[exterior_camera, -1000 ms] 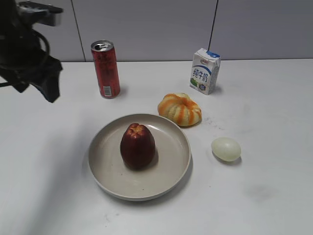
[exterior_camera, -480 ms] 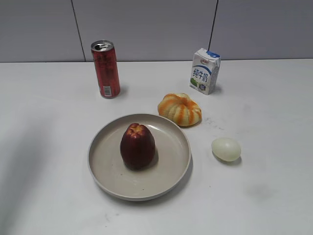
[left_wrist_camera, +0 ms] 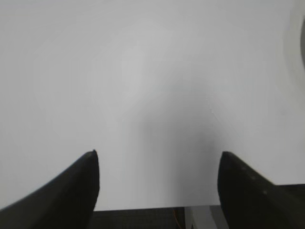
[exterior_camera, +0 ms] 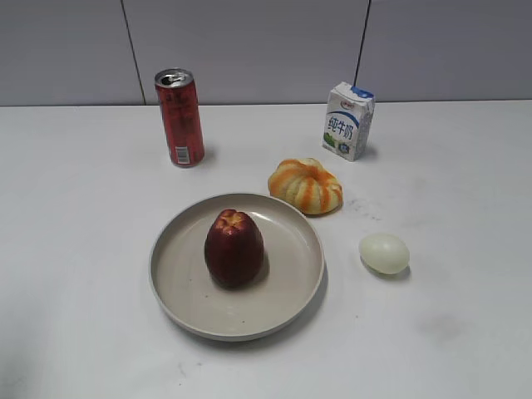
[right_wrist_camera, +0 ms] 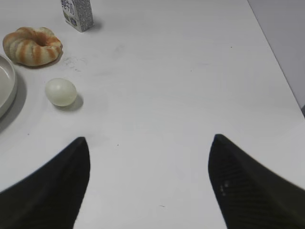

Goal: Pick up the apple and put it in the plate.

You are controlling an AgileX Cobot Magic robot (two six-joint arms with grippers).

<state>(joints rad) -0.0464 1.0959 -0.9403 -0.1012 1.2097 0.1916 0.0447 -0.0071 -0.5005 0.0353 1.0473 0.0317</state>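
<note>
The dark maroon apple [exterior_camera: 234, 248] stands upright in the middle of the beige-grey plate [exterior_camera: 179, 287] at the table's centre. Neither arm shows in the exterior view. My left gripper [left_wrist_camera: 158, 155] is open and empty over bare white table near its edge; a blurred curved edge at the far right of that view may be the plate's rim. My right gripper [right_wrist_camera: 150, 140] is open and empty over bare table, well right of the plate, whose rim [right_wrist_camera: 6, 90] shows at the left edge of the right wrist view. The apple is out of both wrist views.
A red can [exterior_camera: 179, 117] stands at the back left, a milk carton [exterior_camera: 347, 120] at the back right. An orange-and-cream striped bread roll lies just behind the plate's right side, a pale egg-shaped thing [exterior_camera: 384, 253] to its right.
The left arm, seen at the upper left one second ago, has drawn out of the exterior view. The apple and plate have not moved.
</note>
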